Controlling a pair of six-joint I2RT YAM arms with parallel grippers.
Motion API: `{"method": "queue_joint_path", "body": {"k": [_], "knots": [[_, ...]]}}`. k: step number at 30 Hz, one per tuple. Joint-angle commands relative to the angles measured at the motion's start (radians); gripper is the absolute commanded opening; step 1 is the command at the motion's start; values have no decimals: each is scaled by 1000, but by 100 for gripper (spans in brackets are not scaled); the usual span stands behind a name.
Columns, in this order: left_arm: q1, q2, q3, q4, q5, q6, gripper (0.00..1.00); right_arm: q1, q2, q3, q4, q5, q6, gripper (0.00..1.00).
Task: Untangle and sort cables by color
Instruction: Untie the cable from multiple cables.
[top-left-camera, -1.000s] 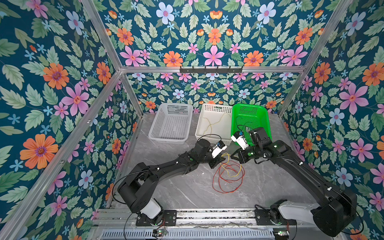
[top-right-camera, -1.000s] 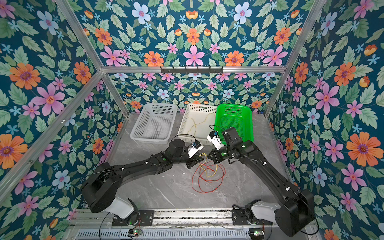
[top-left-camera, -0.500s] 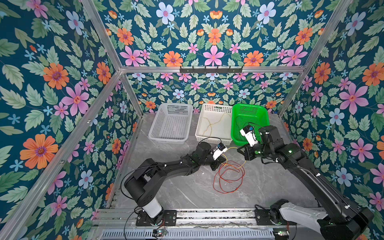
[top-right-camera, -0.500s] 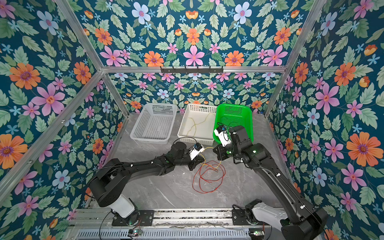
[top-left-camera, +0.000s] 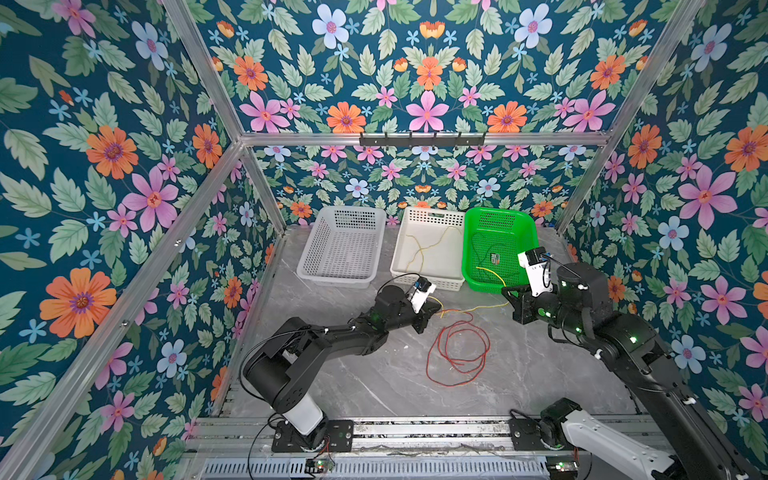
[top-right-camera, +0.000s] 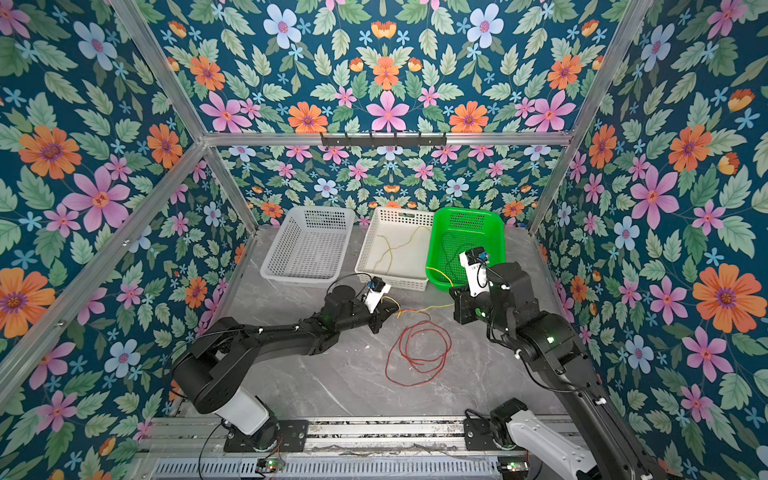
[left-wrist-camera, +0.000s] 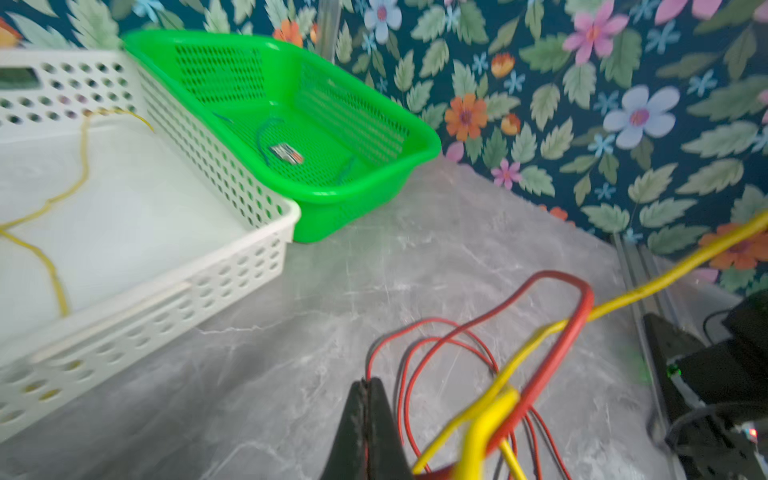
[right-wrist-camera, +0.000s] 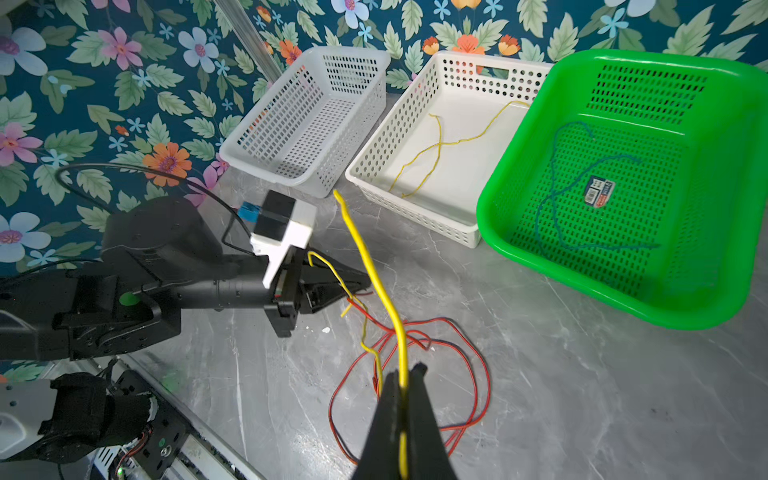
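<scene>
Yellow cable (right-wrist-camera: 376, 282) in right pincer (right-wrist-camera: 402, 374); left pincer (left-wrist-camera: 366, 384) closed, perhaps on red cable (left-wrist-camera: 557, 275)

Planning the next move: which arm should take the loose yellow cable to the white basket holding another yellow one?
Right. The right end effector is shut on that yellow cable, near the green basket. The left end effector is shut at the red cable, apparently pinching it.
</scene>
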Motion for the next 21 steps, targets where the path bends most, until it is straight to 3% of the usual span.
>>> {"method": "queue_joint_path", "body": {"k": [1, 9, 21], "knots": [[68, -27, -65, -24, -119, -94, 0, -2, -25, 31, 39, 68, -1, 0], [183, -166, -179, 131, -99, -246, 0, -2, -97, -55, 93, -29, 35, 0], [206, -315, -235, 306, -118, -504, 0, -3, -212, -329, 170, -89, 121, 0]]}}
